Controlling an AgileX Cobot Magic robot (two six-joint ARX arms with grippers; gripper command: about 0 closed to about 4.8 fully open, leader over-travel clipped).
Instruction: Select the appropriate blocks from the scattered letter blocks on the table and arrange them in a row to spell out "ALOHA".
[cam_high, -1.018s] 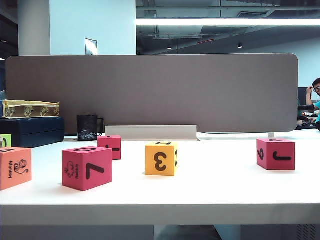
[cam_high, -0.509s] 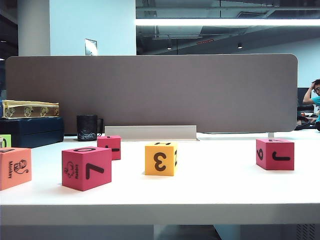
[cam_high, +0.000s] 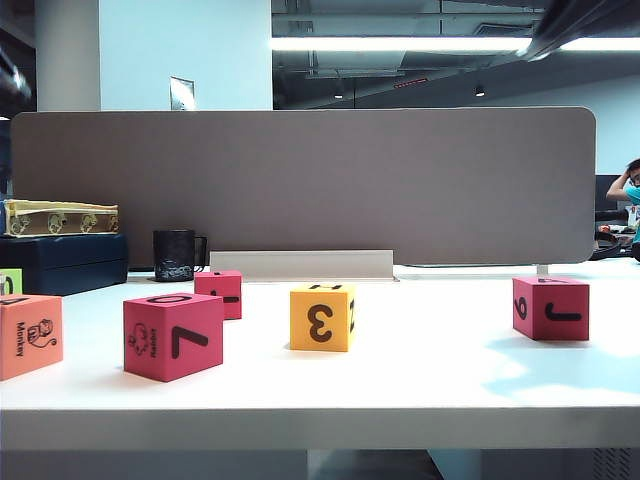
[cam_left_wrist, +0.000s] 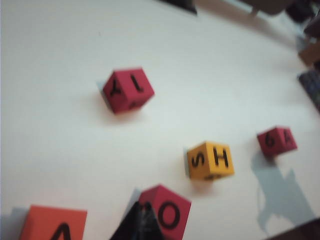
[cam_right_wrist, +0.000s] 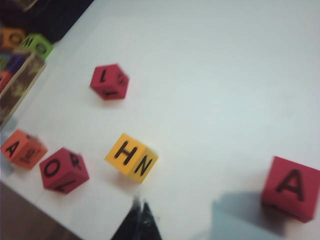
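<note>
Several foam cubes are scattered across the white table (cam_high: 420, 385), among them an orange cube (cam_high: 30, 335) at the far left, a red cube (cam_high: 172, 335) beside it, a smaller-looking red cube (cam_high: 219, 293) behind, a yellow cube (cam_high: 322, 317) mid-table, and another red cube (cam_high: 550, 307) well apart at right. The left gripper (cam_left_wrist: 141, 220) and right gripper (cam_right_wrist: 140, 220) are seen hovering above, fingers closed, nothing held.
</note>
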